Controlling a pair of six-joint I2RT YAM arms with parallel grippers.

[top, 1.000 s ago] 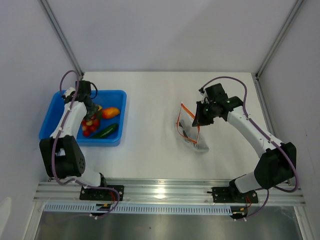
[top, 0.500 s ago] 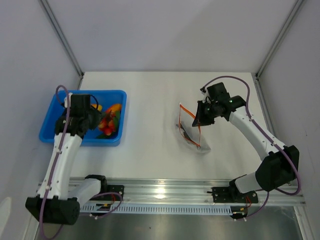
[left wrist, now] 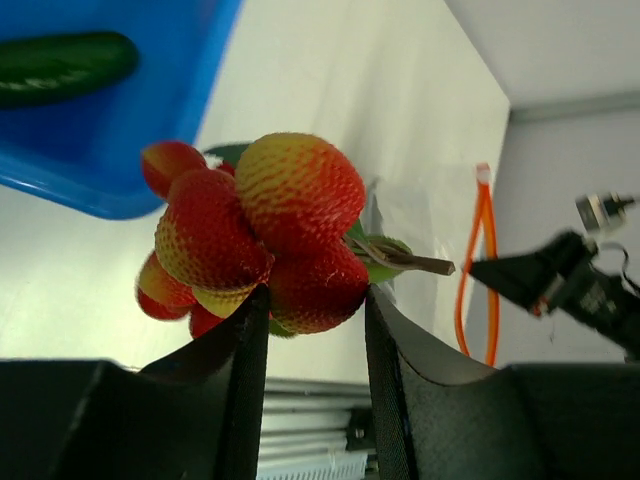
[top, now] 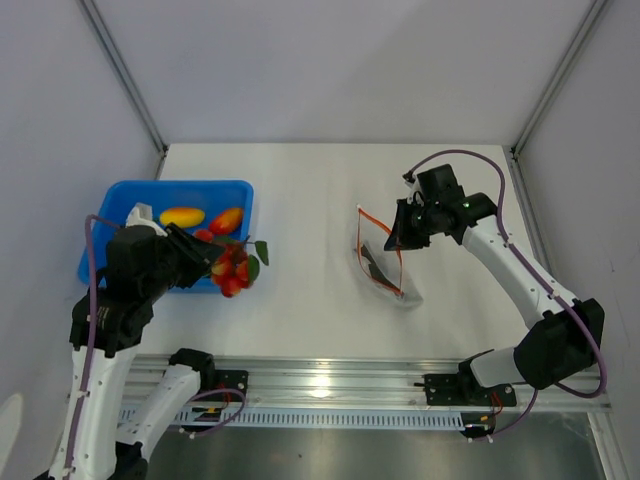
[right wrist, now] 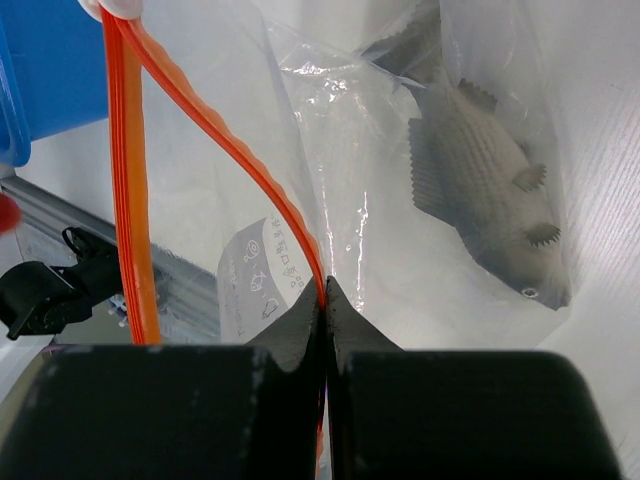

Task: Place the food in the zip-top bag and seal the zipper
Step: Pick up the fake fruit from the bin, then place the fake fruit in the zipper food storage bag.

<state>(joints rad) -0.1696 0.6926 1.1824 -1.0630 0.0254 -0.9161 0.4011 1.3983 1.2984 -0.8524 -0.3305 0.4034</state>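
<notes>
Right wrist alone: recognisable grey fish [right wrist: 480,190] inside zip-top bag [right wrist: 250,180]

The white surface [top: 310,200] carries 2 things, well apart. A blue tray [top: 200,184] sits flat near its left edge. A clear zip-top bag [top: 385,272] lies right of centre, its lower end resting on the surface.

Red berry cluster [left wrist: 265,235] aloft — clear bag [right wrist: 380,250] mouth open, grey fish [right wrist: 475,185] inside.
</notes>
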